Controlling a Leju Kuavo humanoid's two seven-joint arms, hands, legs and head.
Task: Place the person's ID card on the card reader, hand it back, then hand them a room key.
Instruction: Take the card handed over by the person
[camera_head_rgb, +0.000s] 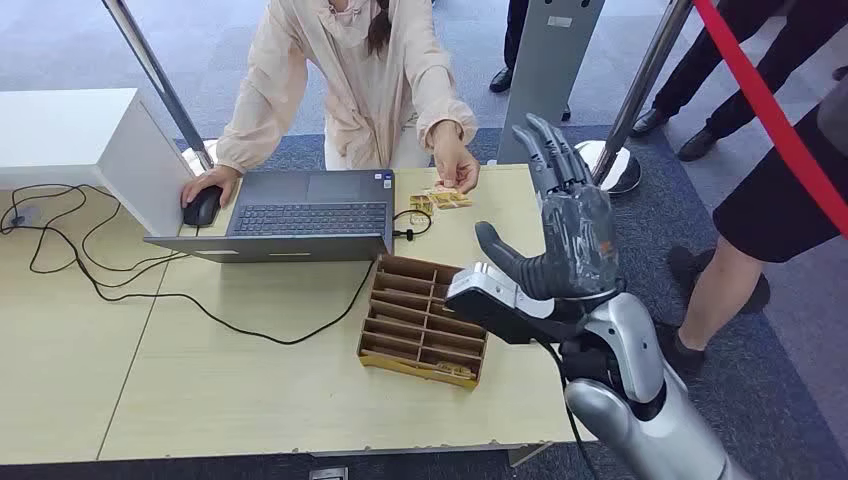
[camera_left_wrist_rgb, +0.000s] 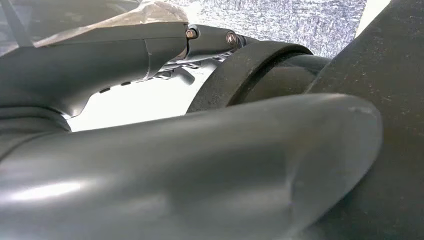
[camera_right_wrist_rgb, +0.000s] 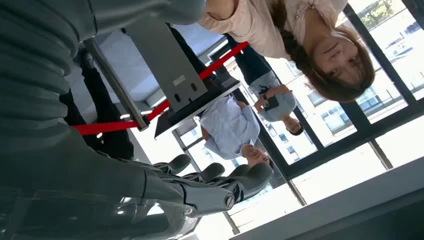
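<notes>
My right hand (camera_head_rgb: 562, 225) is raised above the table's right edge, palm upright, fingers spread and holding nothing. The right wrist view shows its fingers (camera_right_wrist_rgb: 215, 182) stretched out with nothing in them. Across the table sits a person in a pale pink jacket (camera_head_rgb: 350, 80). One of their hands (camera_head_rgb: 455, 165) reaches to small light wooden tags (camera_head_rgb: 440, 200) lying on the table; whether a card is among them is too small to tell. A wooden divided tray (camera_head_rgb: 425, 322) lies just left of my right hand. My left hand (camera_left_wrist_rgb: 190, 170) appears as blurred grey surfaces, its fingers only partly visible.
An open laptop (camera_head_rgb: 300, 215) stands at the table's far side, the person's other hand on a black mouse (camera_head_rgb: 202, 207). Black cables (camera_head_rgb: 90, 265) run over the table's left half. A red barrier rope (camera_head_rgb: 770, 105) and standing people are at the right.
</notes>
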